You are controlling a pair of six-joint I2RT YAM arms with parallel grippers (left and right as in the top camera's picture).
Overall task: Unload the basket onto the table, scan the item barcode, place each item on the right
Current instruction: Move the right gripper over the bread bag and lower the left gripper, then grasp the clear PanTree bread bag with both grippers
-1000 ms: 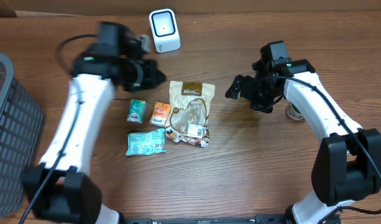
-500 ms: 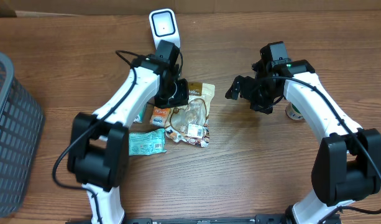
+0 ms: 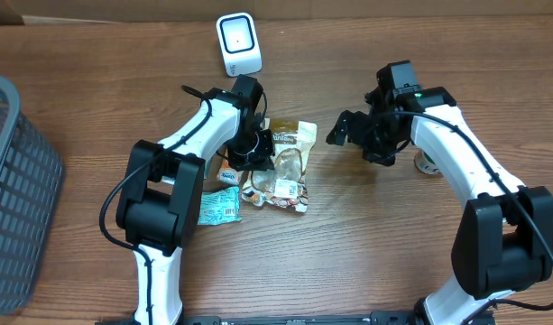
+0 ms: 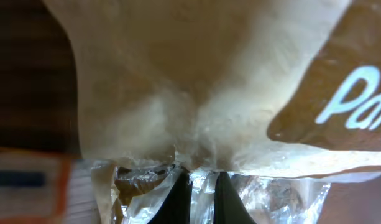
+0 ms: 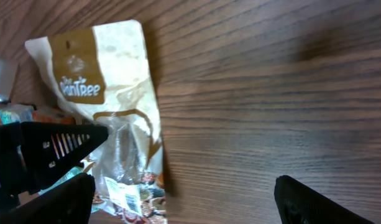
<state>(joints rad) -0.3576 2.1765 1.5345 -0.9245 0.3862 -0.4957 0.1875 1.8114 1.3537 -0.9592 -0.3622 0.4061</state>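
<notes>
Currently: snack pouch [image 3: 290, 162] lies mid-table, below the scanner [image 3: 238, 43]; left gripper [image 3: 261, 147] is shut and only pressing on its upper-left film. Right gripper [image 3: 341, 129] gapes wide, empty, nearby. Best practice: lift slowly and turn the white label [image 3: 282, 188] toward the scanner.

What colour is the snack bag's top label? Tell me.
Brown label with white lettering on the snack bag; clearest in right wrist view.

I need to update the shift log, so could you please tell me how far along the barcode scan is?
Done: nothing yet; the snack bag lies on the table, apart from the white scanner. In hand: the left gripper is shut and only pressing on the bag. Left: lifting it and holding it to the scanner. The right gripper hangs open, empty.
</notes>
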